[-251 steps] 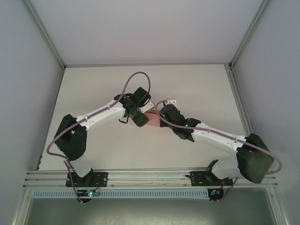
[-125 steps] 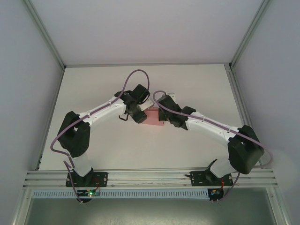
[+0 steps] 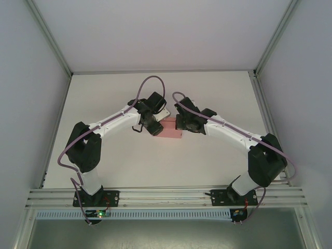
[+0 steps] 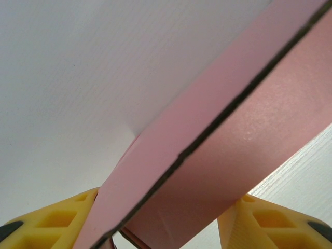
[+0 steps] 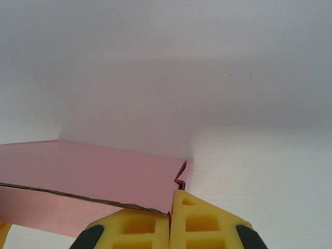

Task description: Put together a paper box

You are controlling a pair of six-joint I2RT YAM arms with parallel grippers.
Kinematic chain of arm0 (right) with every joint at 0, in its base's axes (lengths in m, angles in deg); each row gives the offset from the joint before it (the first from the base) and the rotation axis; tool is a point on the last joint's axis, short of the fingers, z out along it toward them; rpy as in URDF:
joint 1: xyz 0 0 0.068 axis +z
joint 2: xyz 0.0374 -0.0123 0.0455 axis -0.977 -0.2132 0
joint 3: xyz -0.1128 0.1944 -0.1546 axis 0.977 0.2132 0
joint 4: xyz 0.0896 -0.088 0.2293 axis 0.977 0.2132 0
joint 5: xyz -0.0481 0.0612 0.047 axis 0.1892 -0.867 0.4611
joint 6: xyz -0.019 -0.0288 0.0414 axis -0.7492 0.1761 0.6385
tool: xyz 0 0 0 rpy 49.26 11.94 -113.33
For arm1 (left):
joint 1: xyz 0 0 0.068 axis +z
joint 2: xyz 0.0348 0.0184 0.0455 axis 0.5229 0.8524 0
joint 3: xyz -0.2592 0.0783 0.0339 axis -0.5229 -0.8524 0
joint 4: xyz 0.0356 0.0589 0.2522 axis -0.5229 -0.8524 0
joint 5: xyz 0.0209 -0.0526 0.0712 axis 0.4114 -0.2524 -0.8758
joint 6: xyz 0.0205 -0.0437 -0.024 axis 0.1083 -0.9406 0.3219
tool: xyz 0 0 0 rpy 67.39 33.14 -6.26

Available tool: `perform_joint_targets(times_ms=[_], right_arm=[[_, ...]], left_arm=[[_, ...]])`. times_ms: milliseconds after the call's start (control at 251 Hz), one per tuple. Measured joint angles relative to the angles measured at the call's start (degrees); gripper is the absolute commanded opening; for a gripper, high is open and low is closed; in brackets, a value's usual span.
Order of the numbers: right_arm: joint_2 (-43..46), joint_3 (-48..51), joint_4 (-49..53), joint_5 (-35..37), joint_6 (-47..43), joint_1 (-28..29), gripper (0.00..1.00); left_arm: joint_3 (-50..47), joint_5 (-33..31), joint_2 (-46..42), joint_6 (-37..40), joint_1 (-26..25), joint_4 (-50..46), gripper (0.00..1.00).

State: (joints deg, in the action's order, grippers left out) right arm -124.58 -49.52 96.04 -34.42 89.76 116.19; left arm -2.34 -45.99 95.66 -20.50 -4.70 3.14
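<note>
Though folded into shape, likely needs flaps tucked: paper box (image 3: 170,130) | sits clamped in left gripper (image 4: 166,223) | meets pinched-together right gripper (image 5: 171,213) at corner

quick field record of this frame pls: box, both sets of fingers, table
box: pink card, lying on the table between the two arms
left fingers: one on each side of the box, gripping it
right fingers: shut together on the edge of a box wall, at a corner
table: white
assembly: one wall stands up in the right wrist view; cannot tell whether the box is fully closed
</note>
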Motion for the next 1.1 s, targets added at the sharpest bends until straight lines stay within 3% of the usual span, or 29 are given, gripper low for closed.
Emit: perform_joint_targets(times_ms=[96, 435, 674, 846, 1006, 1097], right_arm=[[0.04, 0.96, -1.55, 0.26, -0.02, 0.0, 0.0], [4.59, 15.85, -24.9, 10.69, -2.23, 3.74, 0.0], [3.67, 15.63, -25.38, 13.97, -3.45, 5.92, 0.0], [3.15, 15.5, -26.1, 13.97, -3.45, 6.64, 0.0], [2.43, 14.86, -26.18, 13.97, -3.48, 6.67, 0.0], [2.08, 14.58, -26.21, 13.94, -3.5, 6.64, 0.0]], left_arm=[[0.0, 0.13, 0.02, -0.28, 0.0, 0.0, 0.54], [0.44, 0.94, 0.5, -2.51, 0.35, -0.48, 0.61], [0.55, 1.77, 0.33, -4.33, 0.46, -0.92, 0.9], [0.55, 1.14, -2.43, -4.94, 0.59, -1.27, 0.97], [0.33, -3.1, -6.67, -6.25, 0.85, -1.79, 0.95], [-0.85, -4.39, -8.76, -7.26, 1.81, -1.84, 0.82]])
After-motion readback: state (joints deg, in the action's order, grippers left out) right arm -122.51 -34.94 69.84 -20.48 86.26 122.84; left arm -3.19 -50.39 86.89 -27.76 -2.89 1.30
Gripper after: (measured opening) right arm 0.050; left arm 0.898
